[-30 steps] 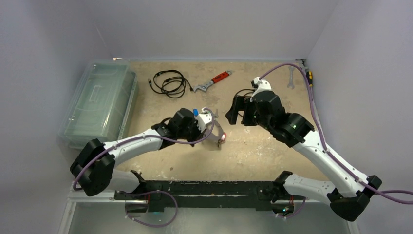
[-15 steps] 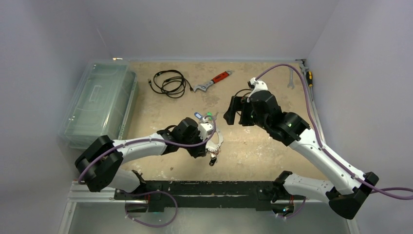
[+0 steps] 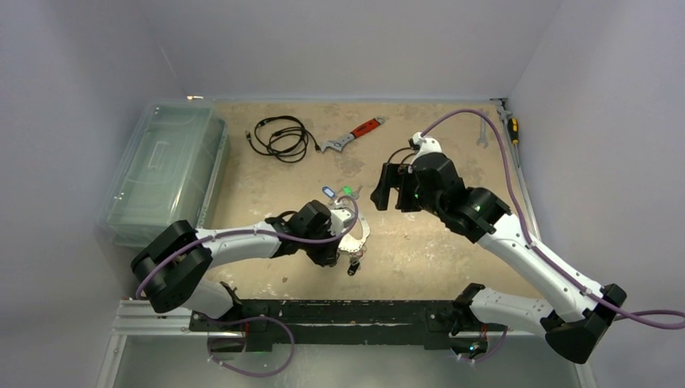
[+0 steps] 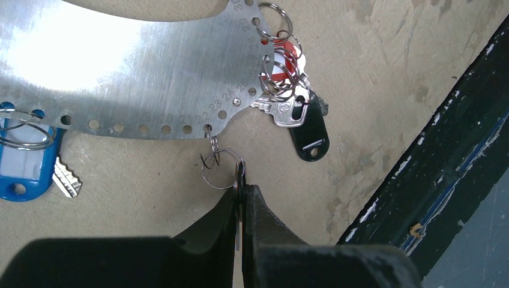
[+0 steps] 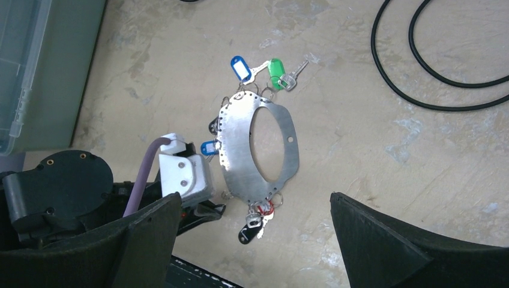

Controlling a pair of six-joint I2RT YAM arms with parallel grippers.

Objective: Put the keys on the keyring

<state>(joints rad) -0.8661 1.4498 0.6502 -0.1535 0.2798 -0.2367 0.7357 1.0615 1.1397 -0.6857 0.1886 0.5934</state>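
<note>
Steel plate of the keyring (image 4: 120, 78) lies flat on the counter (image 4: 384, 66), with keys hanging off its edge holes: a black-tagged key (image 4: 309, 132) on one side, a blue-tagged key (image 4: 24, 171) on the other. My left tool (image 4: 240, 191) is pinched tight on a key on a small wire loop (image 4: 221, 168) that seems hooked through an edge hole. My right tool (image 3: 389, 192) hovers above, jaws wide, holding nothing. To do this well, I reckon I pull gently and low to the counter, so the loop seats and the plate doesn't skid.
</note>
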